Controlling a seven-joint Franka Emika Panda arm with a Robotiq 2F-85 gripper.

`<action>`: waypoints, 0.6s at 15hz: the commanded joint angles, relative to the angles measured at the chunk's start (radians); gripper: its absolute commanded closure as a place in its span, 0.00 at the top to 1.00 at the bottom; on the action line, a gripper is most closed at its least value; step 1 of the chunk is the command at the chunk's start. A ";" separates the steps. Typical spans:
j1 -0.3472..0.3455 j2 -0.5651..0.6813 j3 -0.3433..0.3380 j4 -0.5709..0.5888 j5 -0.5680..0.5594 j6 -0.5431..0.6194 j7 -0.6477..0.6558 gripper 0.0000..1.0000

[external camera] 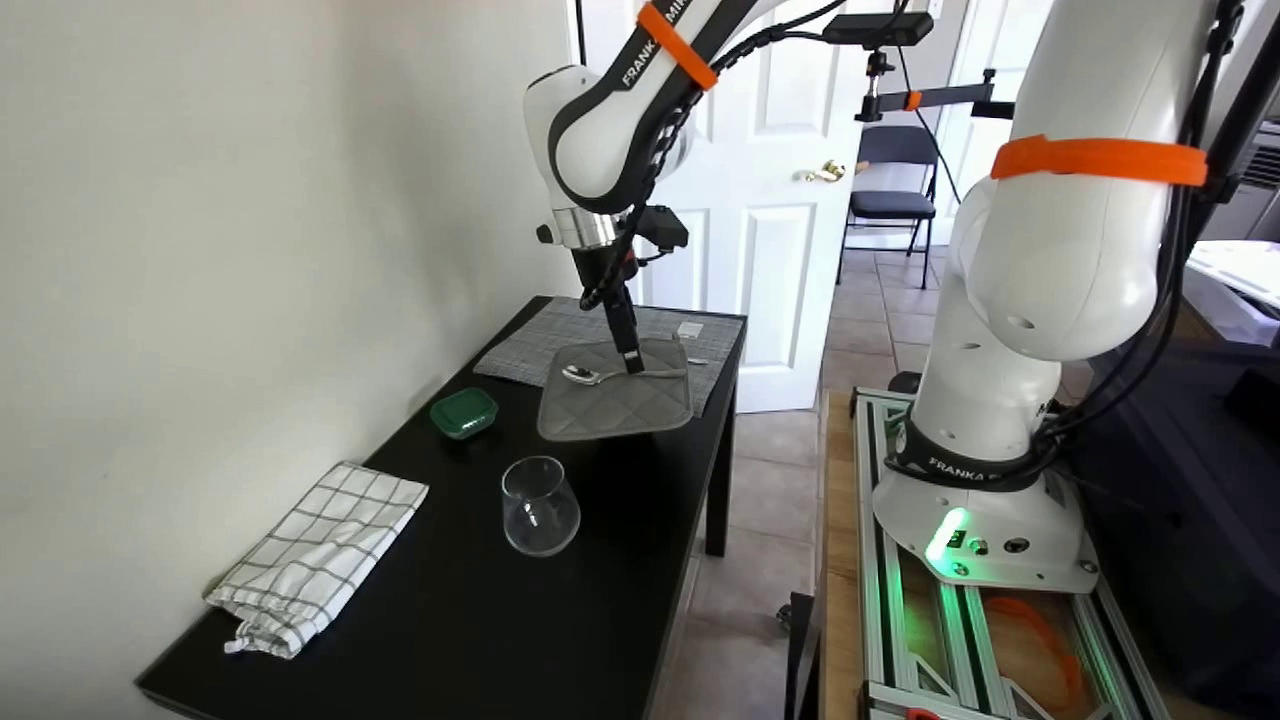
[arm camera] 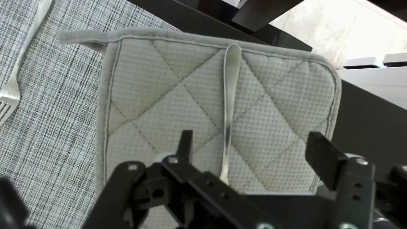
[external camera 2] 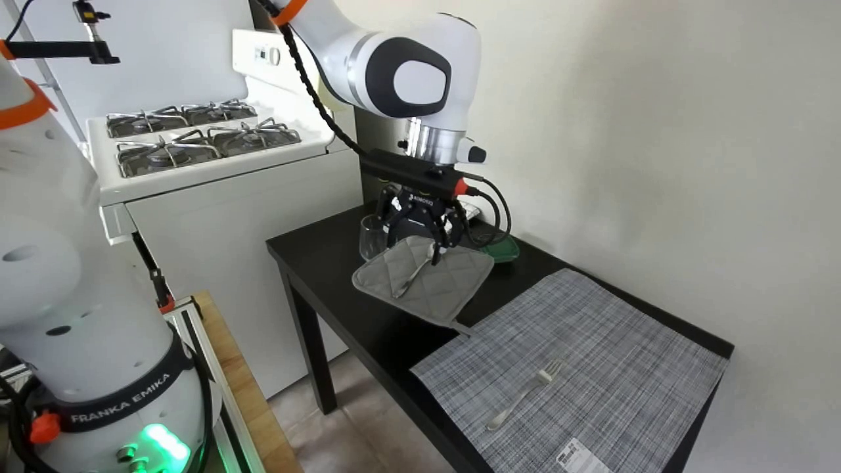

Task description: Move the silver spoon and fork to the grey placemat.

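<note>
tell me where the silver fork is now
In the wrist view, the silver fork lies on the grey placemat at the left edge, left of the quilted pot holder; in an exterior view, it is lower right, near the white label.

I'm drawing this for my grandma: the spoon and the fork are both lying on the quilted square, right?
Not the fork: the wrist view shows it lying on the grey placemat instead. The spoon does lie on the quilted square, as you said.
</note>
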 commanded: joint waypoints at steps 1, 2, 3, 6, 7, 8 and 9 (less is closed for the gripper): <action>-0.002 0.026 -0.009 -0.015 -0.015 0.073 -0.004 0.94; -0.002 0.032 -0.010 -0.015 -0.012 0.085 -0.006 0.90; -0.002 0.039 -0.009 -0.014 -0.009 0.101 -0.008 0.87; -0.003 0.055 -0.008 -0.014 0.000 0.136 -0.005 0.85; -0.003 0.059 -0.007 -0.016 -0.001 0.145 -0.004 0.81; -0.003 0.063 -0.006 -0.016 -0.002 0.152 -0.003 0.76; -0.004 0.067 -0.006 -0.017 -0.002 0.158 -0.003 0.66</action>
